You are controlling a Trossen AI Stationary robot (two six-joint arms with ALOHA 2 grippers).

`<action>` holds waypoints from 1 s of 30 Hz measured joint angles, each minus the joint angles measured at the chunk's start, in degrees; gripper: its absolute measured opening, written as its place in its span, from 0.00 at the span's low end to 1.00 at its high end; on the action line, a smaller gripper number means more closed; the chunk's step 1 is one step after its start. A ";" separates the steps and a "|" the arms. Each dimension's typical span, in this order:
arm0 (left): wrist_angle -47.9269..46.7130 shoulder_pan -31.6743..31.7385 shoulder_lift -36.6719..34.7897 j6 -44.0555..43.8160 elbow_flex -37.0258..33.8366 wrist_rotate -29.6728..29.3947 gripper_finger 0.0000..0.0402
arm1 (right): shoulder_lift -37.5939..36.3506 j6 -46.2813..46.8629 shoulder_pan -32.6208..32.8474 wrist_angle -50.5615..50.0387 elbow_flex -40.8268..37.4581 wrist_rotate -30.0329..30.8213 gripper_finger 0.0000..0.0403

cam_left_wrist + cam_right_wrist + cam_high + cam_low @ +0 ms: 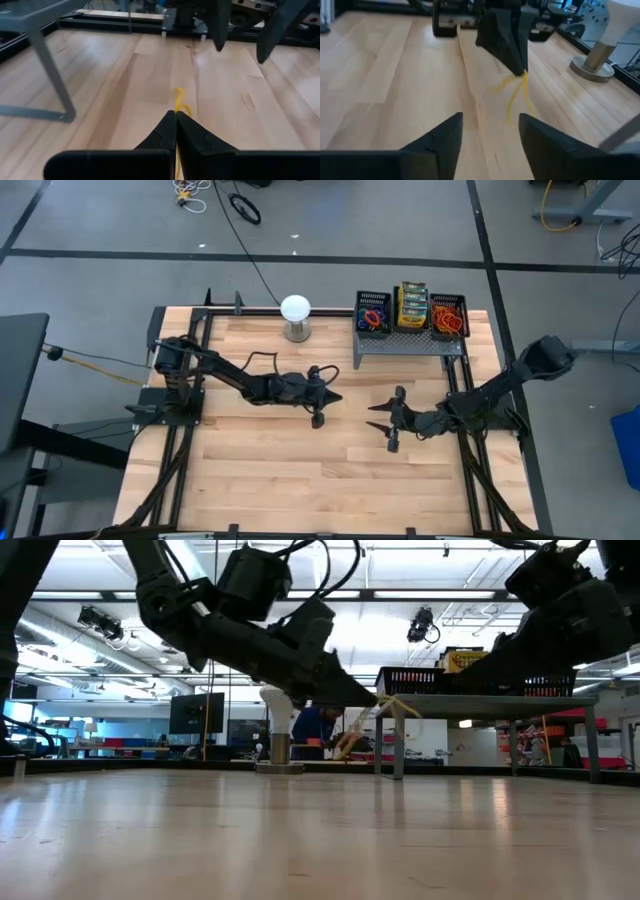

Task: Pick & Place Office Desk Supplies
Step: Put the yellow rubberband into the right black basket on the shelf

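My left gripper (336, 395) hangs over the table's middle, shut on a thin yellow rubber band (516, 97). My right gripper (374, 416) faces it from the right with its fingers open and nothing between them; the band hangs a little way in front of them. At the far right, three black mesh bins stand in a row on the grey riser (405, 340). The left bin (373, 311) and the right bin (449, 316) hold coloured rubber bands. The middle bin (412, 306) holds yellow-and-green crayon boxes. My left gripper pinches the yellow rubber band's top end (178, 100) between the free ends of its two shut fingers (520, 65). The fingers slant gently down, coming from the table's left. The band hangs slack below and ahead of the tips (398, 704), clear of the table.
A white globe (295, 308) on a short stand sits at the far edge, left of the riser. The riser's legs (50, 65) stand on the far right part of the table. Bare wood lies along the near half. A person shows in the room behind the table.
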 joint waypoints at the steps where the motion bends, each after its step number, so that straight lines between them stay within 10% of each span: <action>1: -0.17 -0.13 0.44 0.28 0.68 -0.08 0.01 | 0.78 0.02 -0.03 1.35 0.00 0.02 0.51; 15: -0.99 -1.72 1.33 2.98 4.99 -0.21 0.01 | 9.88 -0.59 -8.67 7.94 5.54 -7.74 0.51; 25: -1.36 -2.49 1.33 1.54 4.99 -0.27 0.03 | 11.53 -1.24 -10.41 7.13 7.19 -9.52 0.05; 30: -1.32 -2.41 1.33 1.14 4.99 -1.18 0.15 | 11.53 -1.69 -10.28 6.40 7.19 -9.50 0.03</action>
